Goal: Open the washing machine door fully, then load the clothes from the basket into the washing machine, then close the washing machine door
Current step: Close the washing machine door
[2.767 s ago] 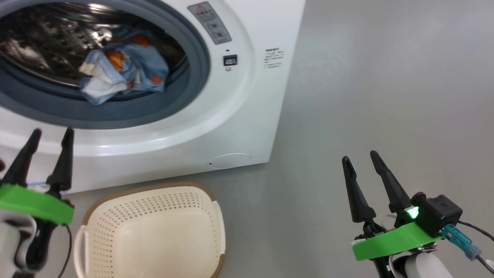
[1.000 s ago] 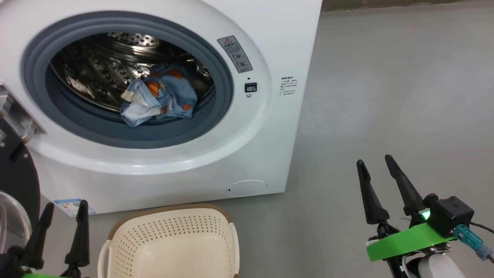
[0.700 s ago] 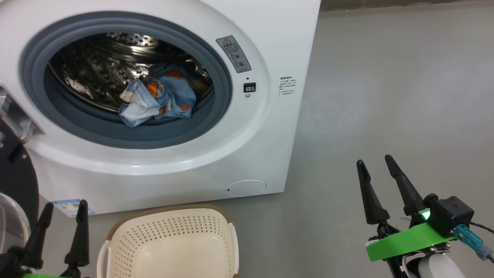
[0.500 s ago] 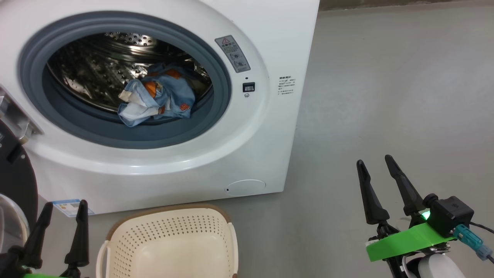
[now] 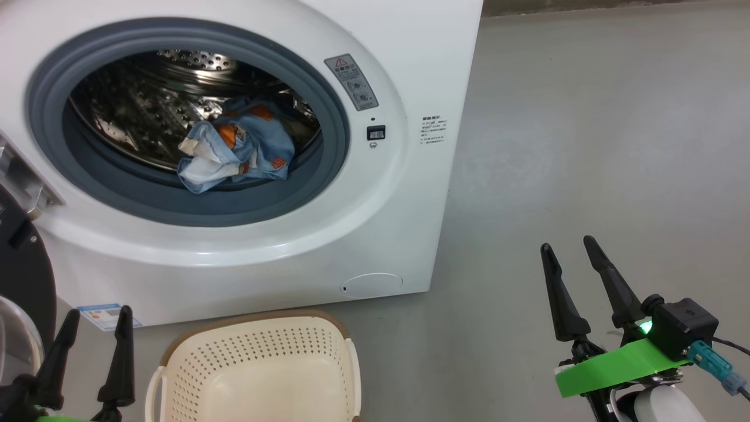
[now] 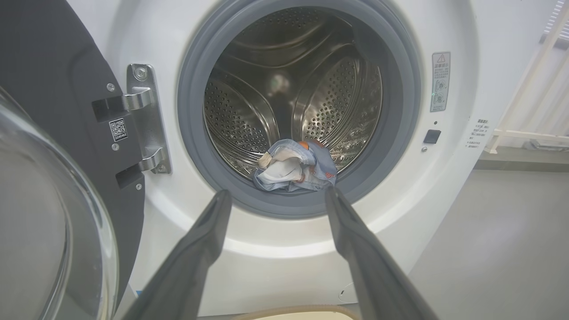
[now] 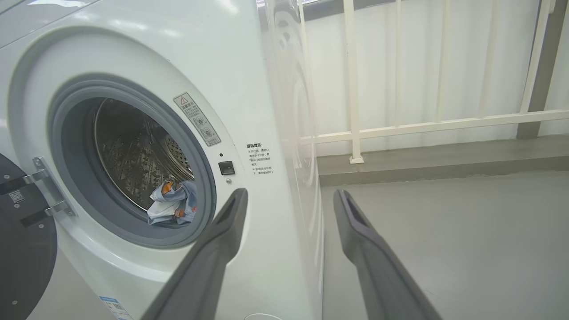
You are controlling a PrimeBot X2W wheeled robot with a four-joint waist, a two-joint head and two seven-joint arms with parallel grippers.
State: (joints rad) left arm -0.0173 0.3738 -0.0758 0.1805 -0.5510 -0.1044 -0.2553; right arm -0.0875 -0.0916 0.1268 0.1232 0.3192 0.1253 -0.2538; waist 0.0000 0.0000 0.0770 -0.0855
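Two printed stickers are seen on the front of the washing machine. A grey warning sticker with a red triangle is fixed at the upper right of the opening. A small block of dark print is set further right. Neither can be read at this size. A blue label sticker is fixed at the lower left corner of the front. A QR-code label is seen on the inner face of the washing machine door, beside the metal hinge.

The left gripper is held low before the lower left corner of the machine. Its fingers are pointed at the opening, spread wide, and nothing is held between them. The right gripper is held over the bare grey floor, well apart from the machine's right side. Its fingers are likewise parted and nothing is gripped.

The door is swung open to the left on its hinge, with its glass bowl bulging towards the left wrist camera. The clothes are bundled inside the perforated steel drum, at the front of its bottom, touching the lower lip of the grey-blue gasket. The basket is placed on the floor just before the machine's front bottom edge. Its bare cream bottom and perforated walls are exposed. It lies between the two grippers, nearer the left one.
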